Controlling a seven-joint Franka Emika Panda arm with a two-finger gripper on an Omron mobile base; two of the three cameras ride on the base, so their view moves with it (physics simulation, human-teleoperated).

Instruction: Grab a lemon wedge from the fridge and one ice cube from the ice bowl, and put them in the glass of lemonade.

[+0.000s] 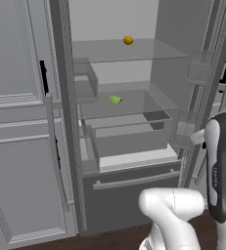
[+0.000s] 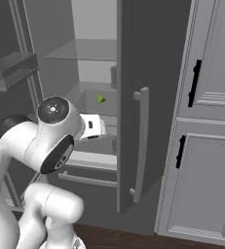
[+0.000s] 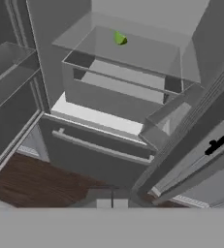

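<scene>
Closed claw below lemon wedge

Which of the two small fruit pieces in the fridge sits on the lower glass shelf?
The lemon wedge: yellow-green, wedge-shaped, on the lower shelf. The round orange fruit sits on the shelf above.

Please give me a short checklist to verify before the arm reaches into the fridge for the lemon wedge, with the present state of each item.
1. Fridge door open: ok, shelves and drawers are exposed.
2. Lemon wedge located: ok, it lies on the lower glass shelf, apart from the small orange fruit on the shelf above.
3. Wedge visible to the hand camera: ok, near the top of that view.
4. Gripper open for the grasp: not ok, the fingertips are closed together and hold nothing.
5. Gripper near the wedge: not ok, it is low, outside the fridge.
6. Path free of the right door: cannot tell.
</scene>
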